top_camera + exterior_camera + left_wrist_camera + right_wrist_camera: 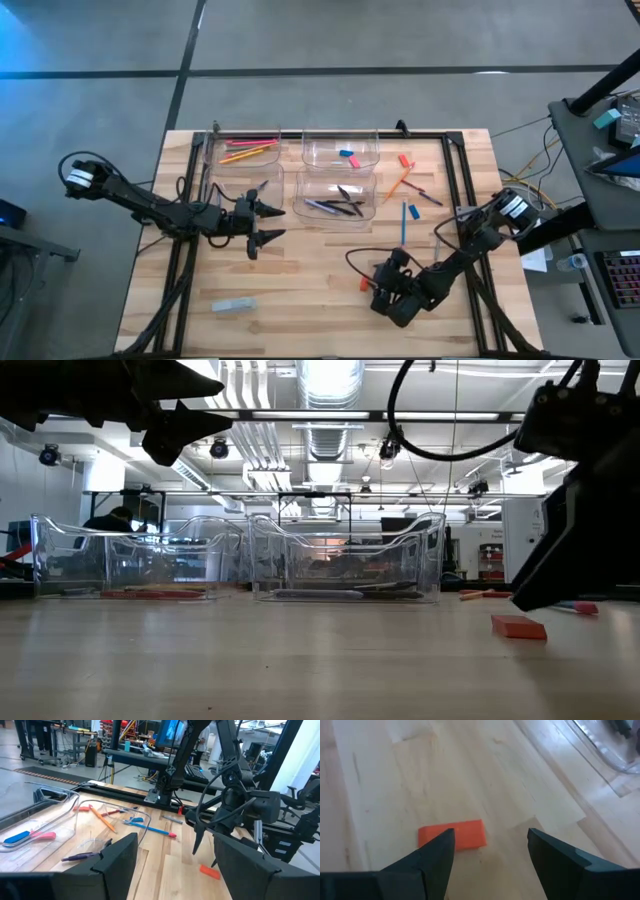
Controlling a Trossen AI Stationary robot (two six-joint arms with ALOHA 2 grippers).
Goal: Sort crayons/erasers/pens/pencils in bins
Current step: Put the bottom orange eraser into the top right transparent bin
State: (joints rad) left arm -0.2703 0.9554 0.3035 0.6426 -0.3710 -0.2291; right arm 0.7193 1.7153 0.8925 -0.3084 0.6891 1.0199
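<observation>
In the lower right of the high view the right gripper (372, 285) hangs over the wood table (300, 290) with its fingers spread and nothing between them; an orange-red eraser (364, 284) lies flat on the boards just ahead of the fingertips, and the right wrist view shows that block (453, 834) partly behind one dark finger but not clamped. At centre left the left gripper (268, 222) is open too and holds nothing (it sits just below the lower-left bin). Four clear bins stand in a two-by-two block at upper centre: the upper-left bin (243, 148) has long thin pencils (246, 152), the upper-right bin (341, 152) a blue eraser (347, 153) and a reddish piece, the lower-right bin (336, 199) dark pens (335, 207). To the right of the bins loose sticks lie scattered, among them a blue pencil (404, 222) and an orange pencil (396, 185). A grey block (233, 305) rests at lower left.
</observation>
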